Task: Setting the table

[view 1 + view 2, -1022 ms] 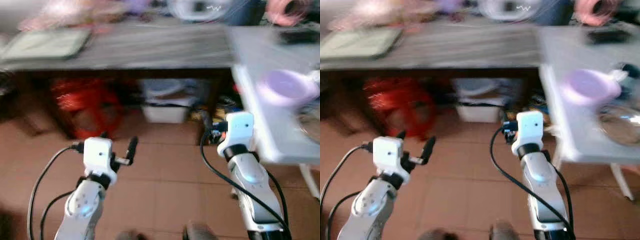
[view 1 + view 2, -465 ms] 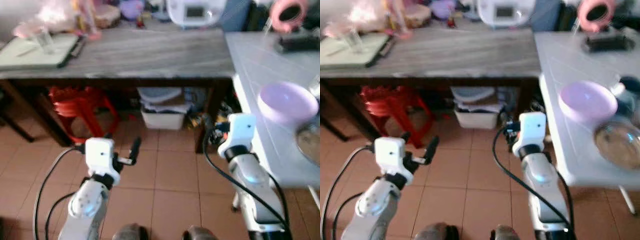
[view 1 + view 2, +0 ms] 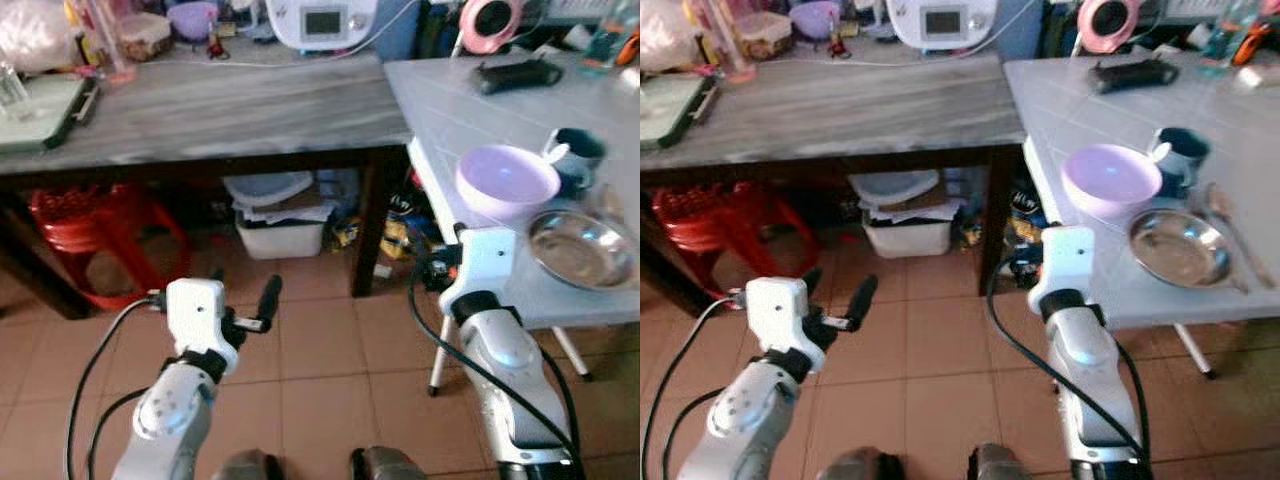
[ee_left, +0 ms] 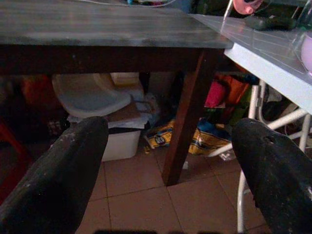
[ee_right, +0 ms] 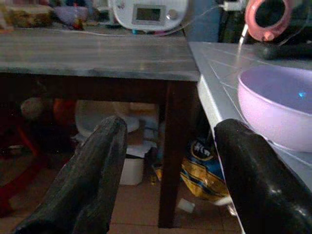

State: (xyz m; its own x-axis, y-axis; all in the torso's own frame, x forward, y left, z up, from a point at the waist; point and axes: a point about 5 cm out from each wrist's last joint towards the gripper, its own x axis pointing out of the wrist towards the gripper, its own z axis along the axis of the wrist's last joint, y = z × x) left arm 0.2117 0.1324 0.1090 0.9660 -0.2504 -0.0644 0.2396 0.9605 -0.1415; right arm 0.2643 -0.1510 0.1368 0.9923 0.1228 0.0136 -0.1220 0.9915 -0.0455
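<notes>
The right claw (image 5: 165,175) is wide open and holds nothing; it sits just beside the edge of the white counter (image 3: 1080,110), close to the purple bowl (image 3: 1110,180). The left claw (image 4: 165,161) is also wide open and empty, in front of the dark wooden table and well apart from the dishes.

On the white counter the bowl stands near the edge, with a dark mug (image 3: 1180,152) just behind it and a steel plate (image 3: 1178,248) in front; a spoon (image 3: 1230,225) lies beside the plate.

The main risk, I think, is the counter edge (the right arm is almost against it). If the arm rises carelessly, it may knock the counter or push the bowl into the mug. The steel plate lies flat and looks slippery, so a pinch on its rim could slip.
</notes>
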